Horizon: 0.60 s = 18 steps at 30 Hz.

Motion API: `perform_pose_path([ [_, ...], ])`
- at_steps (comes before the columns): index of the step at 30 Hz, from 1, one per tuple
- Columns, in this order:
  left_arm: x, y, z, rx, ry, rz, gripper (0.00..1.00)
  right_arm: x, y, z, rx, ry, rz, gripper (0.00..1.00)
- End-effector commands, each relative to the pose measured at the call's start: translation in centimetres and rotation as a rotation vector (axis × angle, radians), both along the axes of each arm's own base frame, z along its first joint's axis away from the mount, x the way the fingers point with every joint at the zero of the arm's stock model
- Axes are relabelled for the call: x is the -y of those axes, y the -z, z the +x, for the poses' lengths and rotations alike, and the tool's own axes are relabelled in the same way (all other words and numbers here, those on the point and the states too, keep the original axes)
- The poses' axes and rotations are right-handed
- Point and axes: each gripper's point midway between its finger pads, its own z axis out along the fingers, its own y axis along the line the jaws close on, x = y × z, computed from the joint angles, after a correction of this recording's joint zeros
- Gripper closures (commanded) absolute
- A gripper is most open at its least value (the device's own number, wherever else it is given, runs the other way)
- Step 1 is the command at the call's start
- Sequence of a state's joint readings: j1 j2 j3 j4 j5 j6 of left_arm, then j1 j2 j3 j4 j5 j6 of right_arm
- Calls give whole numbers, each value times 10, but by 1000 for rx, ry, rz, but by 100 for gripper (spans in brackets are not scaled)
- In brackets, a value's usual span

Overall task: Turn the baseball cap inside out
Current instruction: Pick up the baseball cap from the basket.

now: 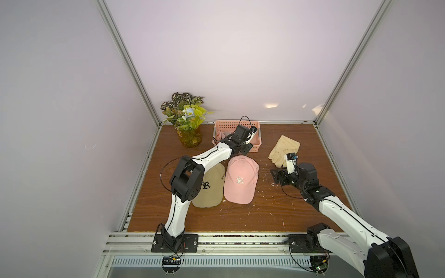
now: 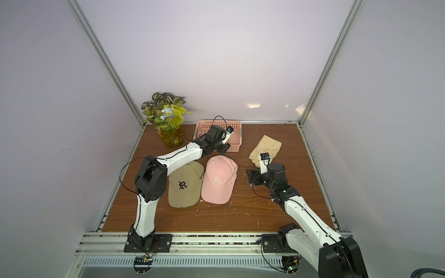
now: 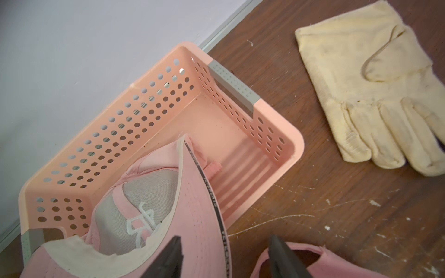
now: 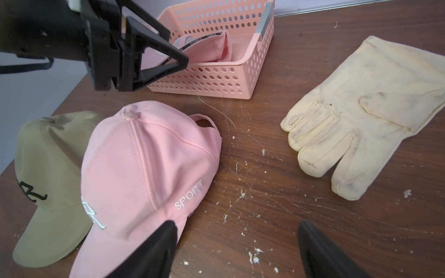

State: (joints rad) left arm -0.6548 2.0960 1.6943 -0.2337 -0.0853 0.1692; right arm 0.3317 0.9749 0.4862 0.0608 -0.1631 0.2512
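1. Pink cap [image 1: 240, 180] sits crown-up at table centre, touching a tan cap [image 1: 212, 187] on its left.
2. Left claw [image 4: 178, 60], jaws apart and empty, hovers over the basket [image 1: 255, 144] holding an inside-out cap [image 3: 154, 216].
3. Right claw [image 1: 277, 177] gapes wide, empty, below the glove [image 1: 284, 149].

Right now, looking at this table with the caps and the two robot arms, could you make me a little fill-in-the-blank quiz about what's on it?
1. The pink basket holds an inside-out cap whose colour is ____.
2. On the wooden table, the pink cap lies beside a cap coloured ____.
3. The word stitched on the pink cap's side reads ____.
4. Near the right gripper lies a cream ____.

Missing words: pink; khaki; SPORT; glove
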Motion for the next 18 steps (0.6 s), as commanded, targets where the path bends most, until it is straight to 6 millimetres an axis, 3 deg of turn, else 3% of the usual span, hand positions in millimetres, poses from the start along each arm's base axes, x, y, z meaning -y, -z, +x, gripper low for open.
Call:
perform_pose_path([
  [1, -2, -9, 7, 23, -7, 9, 50, -7, -22, 5, 46, -26, 39, 16],
  [9, -5, 9, 11, 17, -20, 54, 76, -10, -26, 4, 46, -45, 52, 17],
  [15, -7, 12, 15, 32, -27, 73, 75, -10, -27, 2, 46, -48, 53, 17],
  [18, -9, 10, 18, 48, -39, 75, 82, -11, -28, 1, 50, -50, 59, 17],
])
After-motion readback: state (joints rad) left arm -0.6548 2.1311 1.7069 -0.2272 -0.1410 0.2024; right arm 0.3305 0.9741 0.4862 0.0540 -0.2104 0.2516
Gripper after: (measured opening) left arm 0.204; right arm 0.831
